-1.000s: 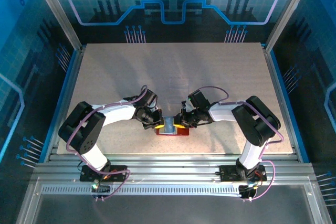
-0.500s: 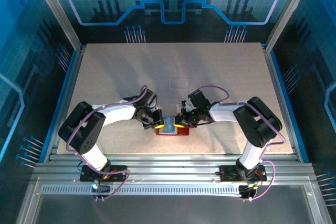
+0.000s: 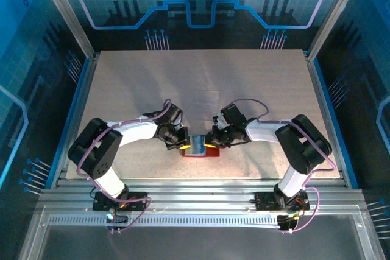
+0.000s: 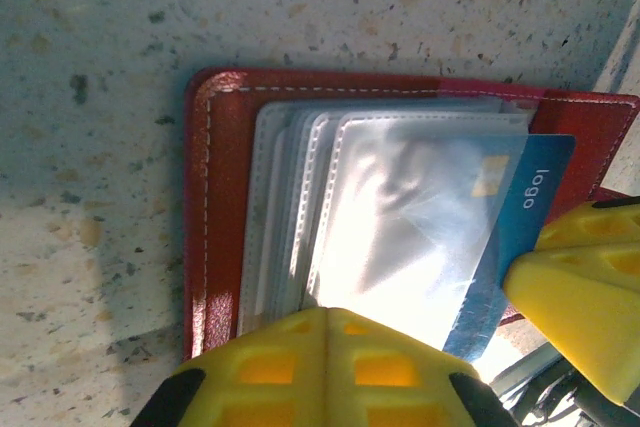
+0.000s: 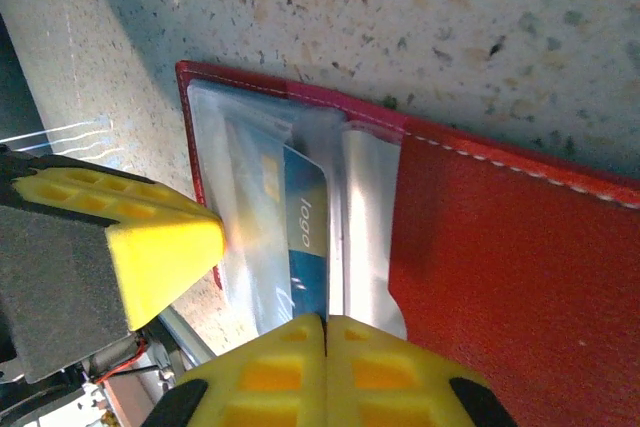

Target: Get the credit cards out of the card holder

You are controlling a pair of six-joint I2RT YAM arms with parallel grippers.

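**Card holder (image 3: 199,149) open at lower centre, blue card partly out: slip and drag risks**

Top external: the card holder is seen lying open on the table (image 3: 122,89), lower centre of frame, close to the near edge. It is flanked by the left gripper (image 3: 181,144) and the right gripper (image 3: 211,142), one on each side. Finger spacing cannot be read from this height, and the contents are reduced to a blue-grey patch.

Left wrist: clear pockets (image 4: 400,207) are fanned over the red cover. The blue card (image 4: 535,192) is seen poking out at the right of frame, with "logo" legible. The left gripper's pads are pressed together, no gap seen, at the pockets' lower edge. Whether a pocket leaf is caught between them cannot be told. What else the pockets hold is hidden by glare.

Right wrist: the right gripper's pads are closed to a seam at bottom centre, and the blue card's end runs into that seam. The card is judged to be nipped by its edge alone. Shown here and not from the left wrist are the card holder's bare red half at the right of frame and how little of the card is held.

Risks, as judged:
- A bite this thin may slip off the card.
- If the card holder is not truly pinned, it may be dragged along with the pull.
- A pocket leaf may be drawn out with the card and crease.
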